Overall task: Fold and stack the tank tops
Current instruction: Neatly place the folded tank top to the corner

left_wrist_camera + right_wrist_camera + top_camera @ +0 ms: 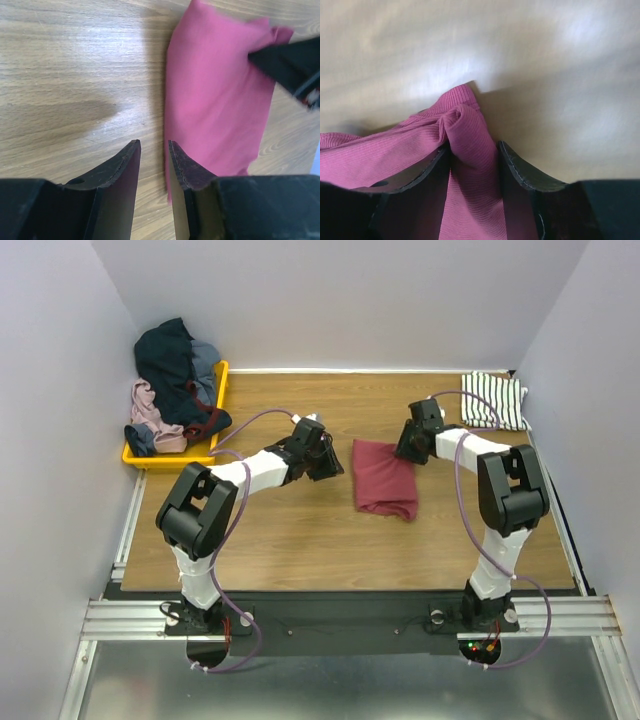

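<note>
Red top [385,480]: lies folded into a rough oblong on the wooden table [280,530], about midway between the two arms, one short end towards the back wall and the other towards the arm bases. Right pincer [408,447]: sits at the red top's far right corner. In the right wrist view the right pincer [474,145] has one finger on each side of a raised ridge of the ribbed red top [470,135]; the cloth fills the gap and touches both fingers, so it is gripped, and the hemmed corner pokes out just beyond the tips. Left pincer [332,464]: stands at the red top's left edge, low over the wood. In the left wrist view the left pincer [152,145] shows a narrow gap with bare wood between the fingers and nothing held; one fingertip lies just over the edge of the red top [215,95], the other is just off it. The same view shows the black tip of the right pincer [285,60] on the red top's opposite corner. Striped top [495,400]: lies folded, well apart from the red top, behind and to the right of it in the table's back corner. Tray [170,455]: yellow, well to the left of the red top, at the table's edge, with a heap of clothes [175,370] in it, dark blue, pink and grey.
</note>
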Robot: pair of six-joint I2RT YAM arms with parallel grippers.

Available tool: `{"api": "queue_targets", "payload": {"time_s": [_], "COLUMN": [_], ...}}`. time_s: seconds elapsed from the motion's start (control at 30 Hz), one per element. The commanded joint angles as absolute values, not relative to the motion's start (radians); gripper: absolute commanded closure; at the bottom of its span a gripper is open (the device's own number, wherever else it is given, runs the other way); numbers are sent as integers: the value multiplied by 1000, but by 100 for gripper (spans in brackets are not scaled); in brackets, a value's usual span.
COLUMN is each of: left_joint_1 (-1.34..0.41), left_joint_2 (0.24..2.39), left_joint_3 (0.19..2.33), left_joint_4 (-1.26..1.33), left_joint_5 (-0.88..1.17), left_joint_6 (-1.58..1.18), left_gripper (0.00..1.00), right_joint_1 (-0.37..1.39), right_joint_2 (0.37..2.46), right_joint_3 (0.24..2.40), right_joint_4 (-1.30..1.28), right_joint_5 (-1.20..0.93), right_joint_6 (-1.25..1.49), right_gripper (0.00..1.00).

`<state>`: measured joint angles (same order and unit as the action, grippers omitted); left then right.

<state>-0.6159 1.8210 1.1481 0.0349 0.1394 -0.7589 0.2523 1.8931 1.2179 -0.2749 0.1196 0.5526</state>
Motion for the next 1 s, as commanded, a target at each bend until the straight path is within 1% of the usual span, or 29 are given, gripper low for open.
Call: {"api": "queue_targets", "payload": {"time_s": [0.0,0.1,0.2,0.23,0.27,0.3,0.33,0.4,0.43,0.47,0.53,0.63,0.77,0.83,0.9,0.93,0.97], "left_joint_1": [-621,-621,-621,-620,-621,-621,-621,-621,-621,-621,-621,-621,-621,-621,-621,-621,-621], "left_joint_2": [1789,1789,1807,1815,1831,1841,1850,1858,1858,1856,1848,1836,1844,1859,1873,1878,1884], "left_joint_3": [1141,1144,1164,1175,1183,1186,1190,1193,1190,1186,1180,1161,1158,1175,1213,1230,1248], "left_joint_4": [74,74,71,81,84,87,100,119,124,129,132,141,149,155,155,153,146], "left_joint_5": [176,181,189,196,216,222,230,241,244,245,242,239,244,252,244,232,218], "left_joint_6": [-775,-782,-795,-799,-807,-813,-818,-837,-845,-850,-864,-868,-874,-884,-896,-897,-899], "left_gripper": [60,60,60,60,60,60,60,60,60,60,60,60,60,60,60,60,60], "right_joint_1": [209,167,83,57,51,46,45,45,46,46,51,66,69,69,72,75,86], "right_joint_2": [1965,2012,2048,2058,2060,2065,2072,2109,2126,2146,2204,2279,2350,2382,2396,2407,2417], "right_joint_3": [1319,1357,1381,1387,1406,1419,1440,1515,1544,1572,1659,1767,1853,1900,1971,1998,2038], "right_joint_4": [-282,-287,-287,-287,-287,-287,-287,-291,-310,-316,-337,-377,-393,-406,-411,-416,-437], "right_joint_5": [173,192,129,118,111,98,86,14,5,-61,-119,-127,-132,-141,-193,-210,-241], "right_joint_6": [543,555,568,565,545,532,514,483,480,476,466,449,434,414,390,381,364], "right_gripper": [52,52,52,50,41,41,34,29,29,28,28,28,27,24,21,17,16]}}
